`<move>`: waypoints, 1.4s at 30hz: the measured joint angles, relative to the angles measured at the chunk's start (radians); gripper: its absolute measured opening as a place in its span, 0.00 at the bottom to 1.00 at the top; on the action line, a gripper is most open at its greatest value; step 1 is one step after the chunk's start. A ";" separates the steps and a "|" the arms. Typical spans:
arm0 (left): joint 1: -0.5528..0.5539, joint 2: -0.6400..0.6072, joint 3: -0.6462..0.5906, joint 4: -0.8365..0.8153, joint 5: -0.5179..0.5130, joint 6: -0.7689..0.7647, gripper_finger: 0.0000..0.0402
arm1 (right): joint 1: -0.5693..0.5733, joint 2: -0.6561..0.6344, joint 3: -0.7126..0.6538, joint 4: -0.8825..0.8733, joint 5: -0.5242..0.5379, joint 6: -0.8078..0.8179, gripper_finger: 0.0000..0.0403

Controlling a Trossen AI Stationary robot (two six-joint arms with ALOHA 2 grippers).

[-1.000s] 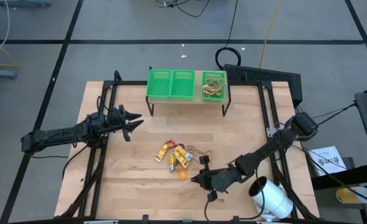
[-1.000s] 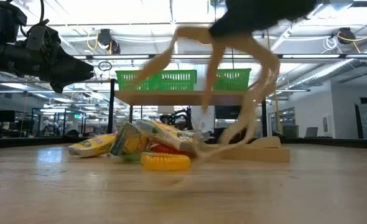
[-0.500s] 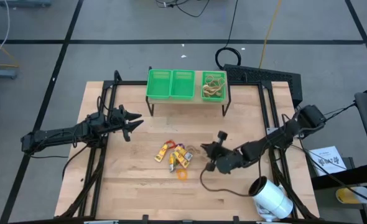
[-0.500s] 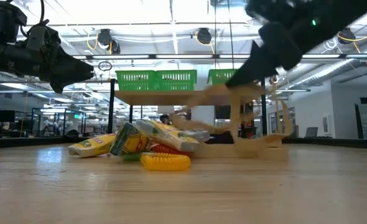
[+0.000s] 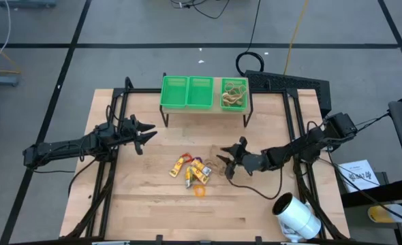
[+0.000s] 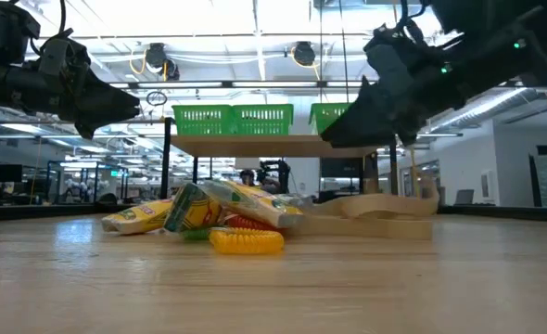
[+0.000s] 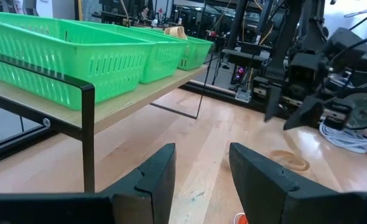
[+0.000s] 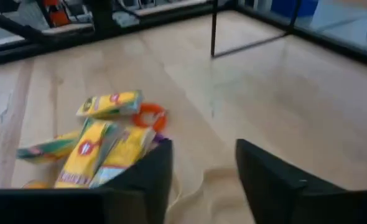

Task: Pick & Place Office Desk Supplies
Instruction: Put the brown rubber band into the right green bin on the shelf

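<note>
The office desk supplies lie in a pile [image 5: 191,170] at mid-table: yellow oblong packets [image 8: 102,140], a red ring [image 8: 151,115] and an orange ring [image 5: 199,191] a little nearer. Tan rubber bands [image 6: 385,206] lie flat on the wood to the pile's right. My right gripper [image 5: 225,162] hovers open just above them, and a band [image 8: 202,183] shows below its fingers. My left gripper [image 5: 146,133] waits open in the air at the left, clear of everything.
Three green baskets [image 5: 204,92] stand on a raised shelf at the far edge; the right one holds rubber bands [image 5: 234,95]. The shelf's thin black legs [image 5: 165,116] reach the table. A large white cylinder [image 5: 298,218] lies at the near right corner.
My right gripper has moved from near the table's front toward the far edge, past the pile's right side, and has let go. The rubber bands that hung from it, swinging, now lie flat on the table.
</note>
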 joint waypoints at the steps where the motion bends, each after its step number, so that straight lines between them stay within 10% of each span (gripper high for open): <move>1: 0.000 0.000 0.000 -0.001 0.000 0.000 0.40 | -0.007 -0.004 0.000 0.022 -0.001 -0.023 0.45; 6: 0.000 0.000 0.000 0.000 0.000 0.000 0.40 | -0.024 -0.025 0.001 0.077 -0.133 -0.110 0.61; 12: 0.000 0.000 0.000 -0.003 0.000 0.000 0.40 | -0.021 -0.141 0.032 -0.320 -0.212 -0.057 0.65; 26: 0.000 0.000 0.000 -0.001 0.000 0.000 0.40 | 0.153 -0.165 0.031 -0.632 -0.238 0.081 0.56; 42: 0.000 0.000 0.000 0.000 0.000 0.000 0.40 | 0.170 -0.021 0.019 -0.601 -0.318 0.121 0.36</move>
